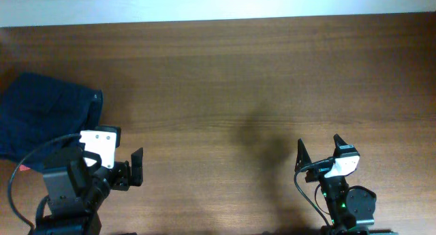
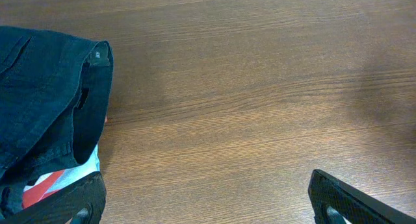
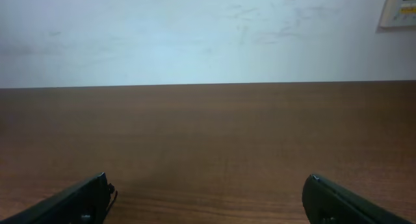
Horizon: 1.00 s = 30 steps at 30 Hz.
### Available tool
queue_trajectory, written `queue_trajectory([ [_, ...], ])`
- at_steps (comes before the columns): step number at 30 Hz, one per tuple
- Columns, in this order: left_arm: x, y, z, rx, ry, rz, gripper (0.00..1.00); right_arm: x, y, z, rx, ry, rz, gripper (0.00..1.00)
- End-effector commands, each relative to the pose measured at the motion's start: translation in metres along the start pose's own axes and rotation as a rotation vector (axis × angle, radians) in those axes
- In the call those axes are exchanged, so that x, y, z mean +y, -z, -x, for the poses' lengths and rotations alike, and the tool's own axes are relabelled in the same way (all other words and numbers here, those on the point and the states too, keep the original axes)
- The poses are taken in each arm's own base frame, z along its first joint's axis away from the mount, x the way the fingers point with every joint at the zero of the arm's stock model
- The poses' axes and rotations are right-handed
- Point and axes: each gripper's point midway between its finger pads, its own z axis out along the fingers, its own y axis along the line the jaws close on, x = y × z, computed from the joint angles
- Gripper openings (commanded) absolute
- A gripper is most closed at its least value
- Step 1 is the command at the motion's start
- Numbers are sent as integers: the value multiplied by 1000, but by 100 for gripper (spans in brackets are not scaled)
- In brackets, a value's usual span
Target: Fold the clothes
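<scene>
The dark navy-blue garment (image 1: 44, 116) lies folded on the far left of the wooden table. In the left wrist view it (image 2: 45, 100) fills the left side, lying over red and white cloth (image 2: 55, 180). My left gripper (image 1: 129, 168) is open and empty near the front edge, just right of the garment; its fingertips (image 2: 208, 198) frame bare wood. My right gripper (image 1: 319, 151) is open and empty at the front right, far from the garment, with only table between its fingers (image 3: 208, 195).
The brown wooden table (image 1: 259, 78) stretches to a pale wall (image 3: 195, 36) at the far edge. A bit of red cloth (image 1: 24, 168) peeks out beside the left arm's base.
</scene>
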Motion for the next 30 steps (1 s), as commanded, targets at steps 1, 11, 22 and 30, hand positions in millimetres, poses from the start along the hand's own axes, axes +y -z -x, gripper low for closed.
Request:
queue_trajectory([
  [1, 1, 0, 0, -2, 8, 8, 99, 1, 0, -1, 0, 7, 10, 98],
  [11, 1, 0, 0, -2, 8, 8, 99, 1, 0, -2, 1, 7, 9, 99],
  [22, 1, 0, 0, -2, 8, 8, 99, 1, 0, -2, 1, 7, 9, 99],
  [30, 10, 1, -13, 6, 8, 72, 99, 1, 0, -2, 1, 7, 9, 99],
])
